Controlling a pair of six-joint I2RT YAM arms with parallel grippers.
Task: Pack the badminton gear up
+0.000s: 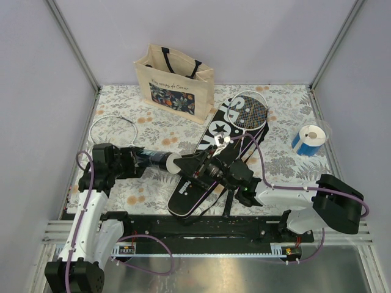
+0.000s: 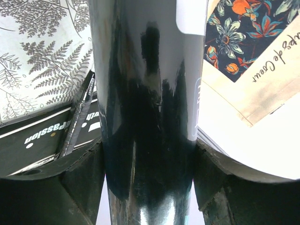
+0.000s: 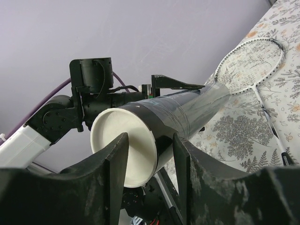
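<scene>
Right gripper, fingers half spread, straddles the white end cap of the long glossy black tube; whether it pinches, I cannot tell. Left gripper clamps the tube's body over the floral tablecloth. Best hold the tube level and centre on the cap.

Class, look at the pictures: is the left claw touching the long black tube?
Touching. The left wrist view shows the long black tube wedged between both fingers of the left claw, which press against its sides with no gap.
</scene>
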